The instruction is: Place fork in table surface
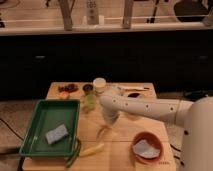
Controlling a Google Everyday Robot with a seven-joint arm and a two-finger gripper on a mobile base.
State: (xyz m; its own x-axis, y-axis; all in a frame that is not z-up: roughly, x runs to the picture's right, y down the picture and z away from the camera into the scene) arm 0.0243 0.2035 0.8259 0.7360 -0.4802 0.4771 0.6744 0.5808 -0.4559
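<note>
My white arm reaches in from the right across the middle of the light tan table surface (125,134). The gripper (108,121) hangs from its end, pointing down, close above the tabletop just right of the green tray. A thin, pale cream, slightly curved fork (102,131) shows right below the gripper tip, at or just above the wood. I cannot tell whether the gripper still holds it.
A green tray (36,129) with a grey-blue sponge (56,133) lies at the left. A pale yellow stick (93,149) and a green curved vegetable (73,156) lie near the front edge. An orange bowl (146,146) stands front right. Small cups and food items (90,91) stand at the back.
</note>
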